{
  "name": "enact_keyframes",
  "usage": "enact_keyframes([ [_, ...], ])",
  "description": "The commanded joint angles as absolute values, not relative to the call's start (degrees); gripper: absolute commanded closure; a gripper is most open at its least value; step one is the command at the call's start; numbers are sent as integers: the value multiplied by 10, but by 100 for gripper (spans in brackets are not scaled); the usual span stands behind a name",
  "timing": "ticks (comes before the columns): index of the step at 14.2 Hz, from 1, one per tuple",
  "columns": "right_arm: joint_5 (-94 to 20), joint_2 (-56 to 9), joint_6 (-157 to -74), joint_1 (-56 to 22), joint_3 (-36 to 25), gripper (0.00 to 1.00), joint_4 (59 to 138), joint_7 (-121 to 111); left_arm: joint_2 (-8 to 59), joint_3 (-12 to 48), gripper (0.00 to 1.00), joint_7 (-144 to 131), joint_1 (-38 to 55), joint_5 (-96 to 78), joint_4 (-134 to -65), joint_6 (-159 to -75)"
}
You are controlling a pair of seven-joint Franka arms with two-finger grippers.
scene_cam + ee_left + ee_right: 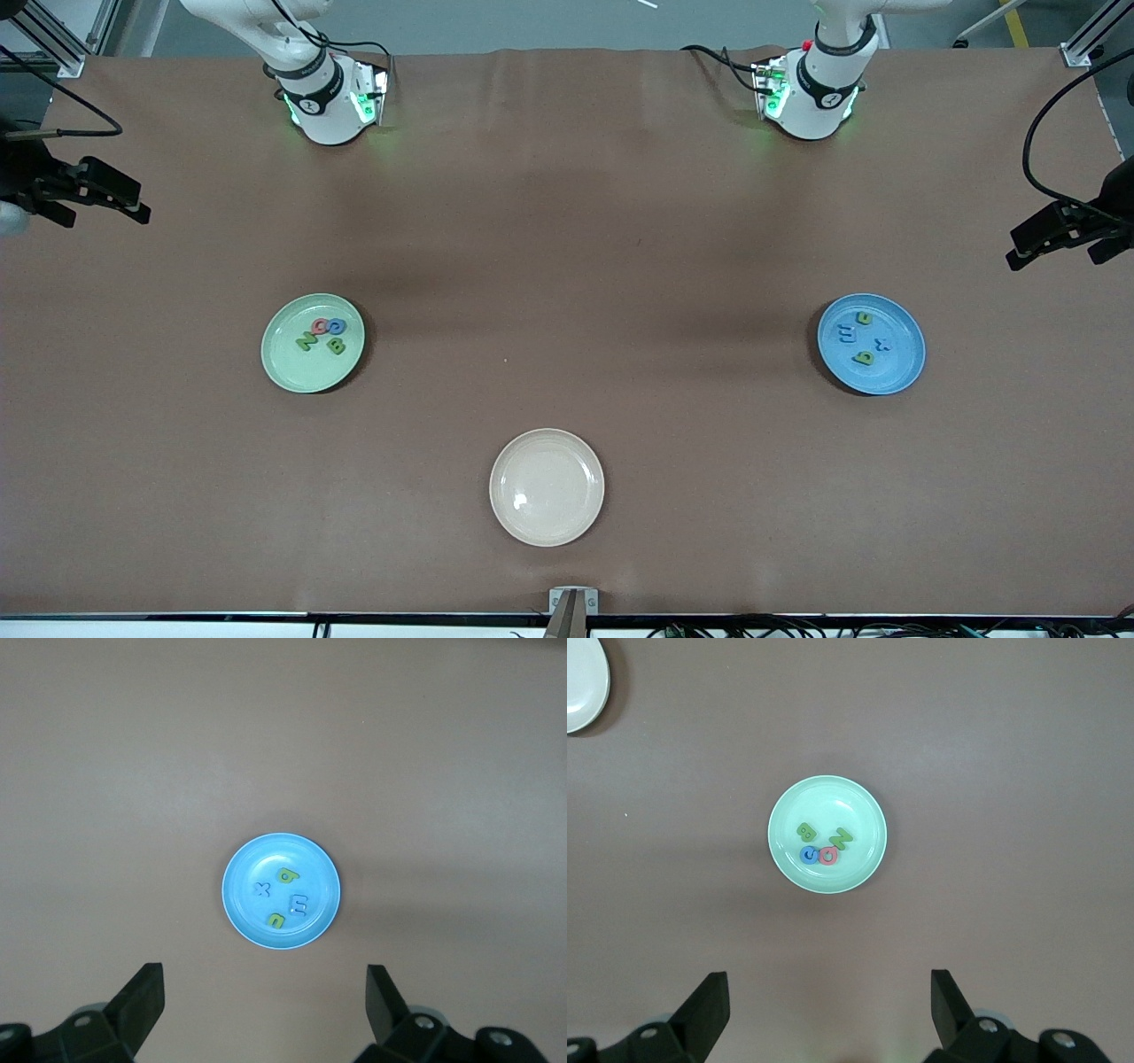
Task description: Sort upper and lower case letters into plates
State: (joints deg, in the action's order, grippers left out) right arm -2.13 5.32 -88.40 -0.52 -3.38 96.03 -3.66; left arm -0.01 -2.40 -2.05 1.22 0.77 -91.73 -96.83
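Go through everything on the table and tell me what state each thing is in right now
Pale green plate: holds four capitals, Z, Q, G, B.
Sky blue plate: holds four small letters, u, m, x, b.
Cream plate: empty.
Left gripper: open, over bare table.
Right gripper: open, over bare table.

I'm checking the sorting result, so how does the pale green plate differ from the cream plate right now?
The pale green plate holds four letters: green Z, pink-red Q, blue G and green B; the cream plate holds none. The green plate lies toward the right arm's end of the table; the cream plate sits mid-table, nearer the front camera. Both are round, shallow and look alike in size.
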Motion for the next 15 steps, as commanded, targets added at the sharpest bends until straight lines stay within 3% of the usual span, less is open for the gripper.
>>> enact_keyframes([
  [1,-28,58,-877,4,-29,0,967,-40,-12,1,0,-18,-8,-1,-927,-976],
  [15,-11,59,-880,3,-28,0,967,-41,-3,3,0,-21,-8,-2,-907,-971],
])
